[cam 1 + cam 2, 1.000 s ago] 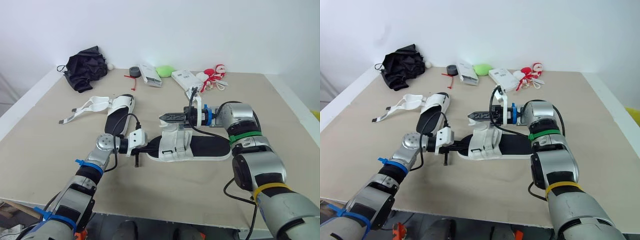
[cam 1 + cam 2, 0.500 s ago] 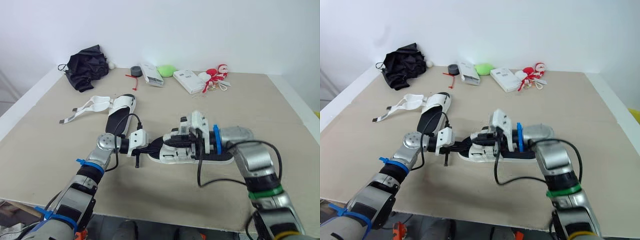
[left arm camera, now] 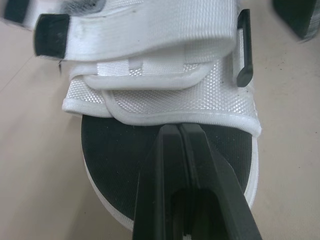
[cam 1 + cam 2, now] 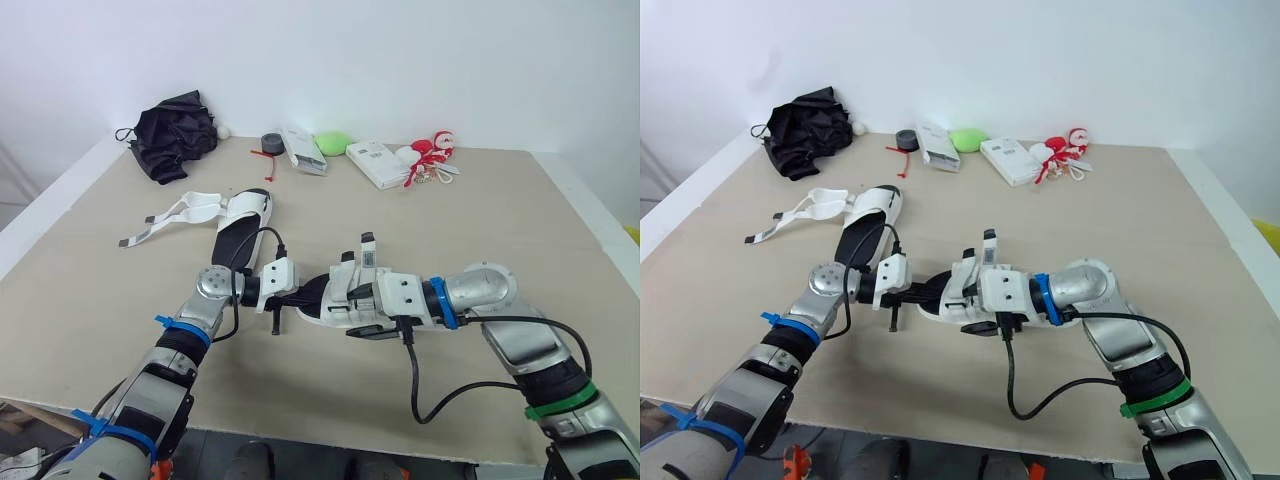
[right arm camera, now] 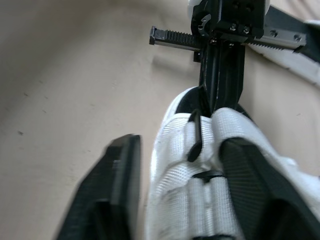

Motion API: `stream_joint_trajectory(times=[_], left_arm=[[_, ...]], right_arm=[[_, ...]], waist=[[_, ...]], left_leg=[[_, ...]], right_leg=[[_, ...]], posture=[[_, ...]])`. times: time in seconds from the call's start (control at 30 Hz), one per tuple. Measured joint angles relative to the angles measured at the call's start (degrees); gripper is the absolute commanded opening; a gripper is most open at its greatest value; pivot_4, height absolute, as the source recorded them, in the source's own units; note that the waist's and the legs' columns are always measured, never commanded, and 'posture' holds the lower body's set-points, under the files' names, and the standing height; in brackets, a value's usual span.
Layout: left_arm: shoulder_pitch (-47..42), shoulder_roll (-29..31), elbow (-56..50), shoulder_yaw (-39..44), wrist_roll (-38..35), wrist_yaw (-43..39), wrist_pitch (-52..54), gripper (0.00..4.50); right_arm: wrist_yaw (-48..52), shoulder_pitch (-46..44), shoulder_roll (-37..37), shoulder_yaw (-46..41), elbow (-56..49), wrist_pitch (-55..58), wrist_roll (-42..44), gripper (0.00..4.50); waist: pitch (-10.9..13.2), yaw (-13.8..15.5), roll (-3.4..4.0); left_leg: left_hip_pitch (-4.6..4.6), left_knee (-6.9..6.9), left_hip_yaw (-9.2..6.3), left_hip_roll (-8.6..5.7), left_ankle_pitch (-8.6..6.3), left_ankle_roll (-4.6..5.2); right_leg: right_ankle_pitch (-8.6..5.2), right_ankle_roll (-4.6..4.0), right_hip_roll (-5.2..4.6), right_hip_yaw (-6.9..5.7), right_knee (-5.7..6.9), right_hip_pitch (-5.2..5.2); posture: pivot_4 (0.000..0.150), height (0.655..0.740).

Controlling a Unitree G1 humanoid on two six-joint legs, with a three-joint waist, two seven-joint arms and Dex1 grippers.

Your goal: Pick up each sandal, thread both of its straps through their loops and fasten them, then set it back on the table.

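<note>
Beige table (image 4: 90,290) (white wall (image 4: 400,60) behind)

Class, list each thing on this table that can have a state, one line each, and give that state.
near sandal: one strap end standing upright
far sandal: straps undone, splayed
left end effector: shut, tips on near sandal's insole
right end effector: open, straddling near sandal

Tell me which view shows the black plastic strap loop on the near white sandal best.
Left wrist view: the black plastic strap loop stands clear on the white sandal. Right wrist view gives it edge-on; eye views: too small to tell.
</note>
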Motion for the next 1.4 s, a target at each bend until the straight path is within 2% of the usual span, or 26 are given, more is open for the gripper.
stream_joint_trajectory(times=[0.03, 0.07, 0.17, 0.23, 0.37, 0.4, 0.53, 0.6, 0.9, 1.07, 1.17, 1.2, 1.27, 1.3, 1.4], left_arm=[[-0.1, 0.0, 0.1, 0.0, 0.0, 0.0, 0.0, 0.00], [-0.4, 0.0, 0.3, 0.0, 0.1, 0.2, 0.0, 0.00], [-0.4, 0.0, 0.4, 0.0, 0.1, 0.2, 0.0, 0.00], [-0.5, 0.1, 0.4, 0.0, 0.1, 0.0, 0.0, 0.00], [-0.5, 0.0, 0.4, -0.1, 0.1, -0.2, 0.0, 0.00], [-0.5, 0.0, 0.4, -0.1, 0.1, 0.1, 0.0, 0.00], [-0.5, 0.0, 0.4, -0.1, 0.1, 0.1, 0.0, 0.00], [-0.6, 0.0, 0.4, -0.1, 0.1, 0.0, 0.0, 0.00], [-0.5, 0.1, 0.4, -0.1, 0.1, 0.3, 0.0, 0.00], [-0.5, 0.1, 0.4, -0.1, 0.1, 0.5, 0.0, 0.00], [-0.4, 0.1, 0.4, -0.1, 0.1, 0.6, 0.0, 0.00], [-0.4, 0.1, 0.4, -0.1, 0.1, 0.6, 0.0, 0.00], [-0.3, 0.1, 0.4, -0.1, 0.1, 0.7, 0.0, 0.00], [-0.3, 0.1, 0.4, -0.1, 0.1, 0.7, 0.0, 0.00], [-0.3, 0.1, 0.4, -0.1, 0.1, 0.8, 0.0, 0.00]], right_arm=[[1.0, -1.3, -0.3, -0.1, 0.9, 2.5, 1.3, 3.52], [3.0, -6.2, -1.7, -2.5, 3.5, 10.1, 5.2, 3.52], [4.2, -11.9, -1.8, -6.3, 6.4, 17.5, 10.5, 3.52], [3.2, -17.6, 0.5, -9.4, 9.1, 26.7, 16.3, 3.52], [-1.3, -21.2, 3.4, -8.6, 11.6, 33.9, 17.5, 3.52], [-7.1, -21.8, 6.5, -5.7, 15.8, 36.9, 14.6, 3.52], [-11.2, -22.1, 8.3, -2.9, 19.9, 38.1, 11.6, 3.52], [-14.5, -23.5, 9.8, -1.6, 26.7, 39.2, 9.2, 3.52], [-14.5, -28.1, 10.9, -1.7, 33.8, 37.6, 8.3, 3.52], [-12.0, -27.9, 10.4, 0.2, 34.4, 39.2, 8.2, 3.52], [-11.8, -27.5, 10.4, 0.8, 34.3, 39.6, 8.1, 2.67], [-11.8, -27.5, 10.4, 0.8, 34.3, 39.8, 8.0, 2.19], [-11.8, -27.5, 10.5, 0.8, 34.3, 40.0, 8.0, 1.47], [-11.8, -27.5, 10.6, 0.8, 34.3, 40.0, 8.0, 1.29], [-11.4, -27.5, 10.7, 0.8, 34.3, 40.0, 8.2, 0.10]], waist=[[0.1, 0.0, 0.04], [0.2, 0.0, 0.22], [0.2, 0.0, 0.25], [0.1, 0.0, 0.38], [0.1, 0.0, 0.35], [0.1, 0.0, 0.35], [0.0, 0.0, 0.46], [0.0, 0.0, 0.52], [-0.1, -0.1, 0.57], [-0.1, -0.1, 0.59], [-0.1, -0.1, 0.59], [-0.1, -0.1, 0.61], [-0.1, -0.1, 0.61], [-0.1, -0.1, 0.62], [-0.1, -0.1, 0.64]], left_leg=[[0.01, 0.02, 0.00, 0.02, 0.00, 0.00], [-0.02, -0.03, 0.03, -0.01, 0.00, 0.00], [0.03, -0.05, -0.01, 0.01, 0.00, 0.00], [0.04, -0.07, -0.02, 0.02, 0.00, 0.00], [0.01, -0.07, 0.00, 0.01, 0.00, 0.00], [0.01, -0.06, 0.01, 0.00, 0.00, 0.00], [-0.05, -0.06, 0.04, -0.02, 0.01, 0.01], [-0.05, -0.04, 0.04, -0.04, 0.05, 0.08], [-0.06, -0.04, 0.02, -0.03, 0.06, 0.09], [-0.06, -0.04, 0.01, -0.04, 0.06, 0.10], [-0.06, -0.04, 0.01, -0.03, 0.06, 0.10], [-0.05, -0.04, 0.01, -0.04, 0.06, 0.10], [-0.05, -0.04, 0.01, -0.03, 0.06, 0.10], [-0.05, -0.04, 0.01, -0.03, 0.06, 0.10], [-0.05, -0.04, 0.01, -0.04, 0.06, 0.10]], right_leg=[[0.03, -0.04, 0.00, 0.01, 0.00, -0.01], [0.09, -0.01, -0.05, 0.01, -0.06, -0.05], [0.17, -0.01, -0.03, -0.05, -0.06, -0.01], [0.21, -0.03, -0.02, -0.08, -0.05, -0.02], [0.22, -0.04, -0.03, -0.09, -0.05, -0.02], [0.22, -0.03, -0.04, -0.08, -0.05, -0.03], [0.30, 0.01, -0.05, -0.07, -0.04, -0.09], [0.45, 0.22, -0.04, -0.05, -0.04, -0.09], [0.44, 0.13, -0.01, -0.05, -0.02, -0.11], [0.44, 0.12, 0.00, -0.04, 0.00, -0.11], [0.44, 0.11, 0.00, -0.04, 0.00, -0.11], [0.44, 0.11, 0.00, -0.03, 0.00, -0.12], [0.44, 0.11, 0.00, -0.04, 0.00, -0.11], [0.44, 0.11, 0.00, -0.04, 0.00, -0.11], [0.44, 0.12, 0.00, -0.04, 0.00, -0.11]], posture=[[0.150, 0.7400], [0.150, 0.7400], [0.150, 0.7400], [0.150, 0.7400], [0.150, 0.7400], [0.150, 0.7400], [0.150, 0.7400], [0.150, 0.7400], [0.150, 0.7400], [0.150, 0.7400], [0.150, 0.7400], [0.150, 0.7400], [0.150, 0.7400], [0.150, 0.7400], [0.150, 0.7400]])
